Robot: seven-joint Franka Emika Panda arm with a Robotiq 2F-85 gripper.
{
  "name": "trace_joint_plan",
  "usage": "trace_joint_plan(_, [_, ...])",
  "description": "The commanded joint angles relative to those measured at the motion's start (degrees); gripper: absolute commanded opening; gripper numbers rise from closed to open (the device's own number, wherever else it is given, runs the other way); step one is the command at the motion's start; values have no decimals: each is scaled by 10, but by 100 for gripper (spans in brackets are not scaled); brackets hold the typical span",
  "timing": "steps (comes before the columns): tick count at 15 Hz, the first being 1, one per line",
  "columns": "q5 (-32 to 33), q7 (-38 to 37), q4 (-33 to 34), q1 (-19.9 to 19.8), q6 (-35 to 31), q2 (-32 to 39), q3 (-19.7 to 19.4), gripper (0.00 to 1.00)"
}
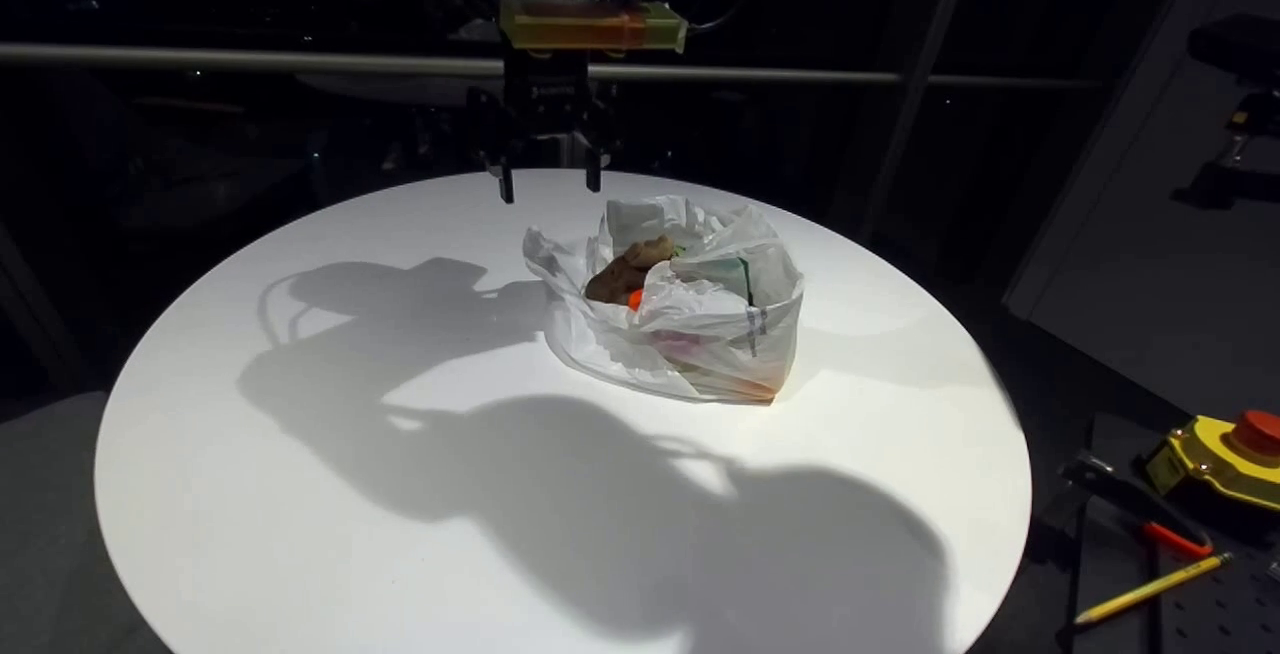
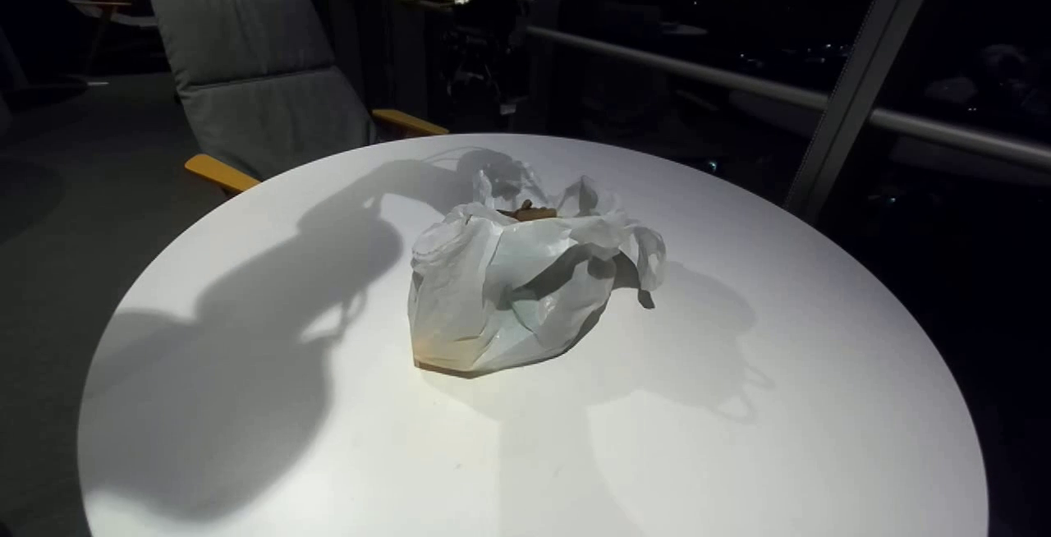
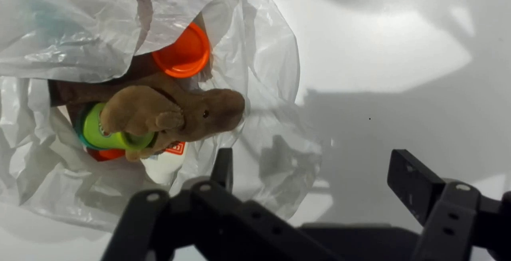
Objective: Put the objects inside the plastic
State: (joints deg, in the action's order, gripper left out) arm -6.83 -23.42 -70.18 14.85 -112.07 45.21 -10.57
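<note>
- While the end effector [image 1: 550, 180] hangs parted and empty, the bag [image 3: 92, 49] lies on the table [image 1: 450, 554], mostly leftward in the wrist view.
- Brown plush [image 3: 139, 107] (bagged, I see): long axis roughly along the jaw spread, snout [image 3: 229, 109] nearer.

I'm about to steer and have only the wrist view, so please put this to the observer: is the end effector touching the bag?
Observer: No. In an exterior view, a gap shows between the end effector and the bag.
Operator: My picture shows just white around the bag. What is it resting on?
Observer: A table, with a rounded outline in both exterior views.
Operator: Any furniture beside that?
Observer: Yes, a grey chair, past the table's far edge in an exterior view.
</note>
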Motion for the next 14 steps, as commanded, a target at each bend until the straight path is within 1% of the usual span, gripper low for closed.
trace_joint_plan(1, [23, 2, 94, -37, 51, 65, 45, 100])
trace_joint_plan(4, [55, 0, 132, -35, 45, 112, 47, 100])
trace_joint_plan(9, [126, 9, 205, -18, 60, 188, 33, 100])
trace_joint_plan(12, [166, 8, 250, -8, 69, 222, 23, 100])
trace_joint_plan(13, [175, 9, 258, -6, 71, 228, 22, 97])
trace_joint_plan(14, [183, 8, 270, -4, 76, 235, 21, 75])
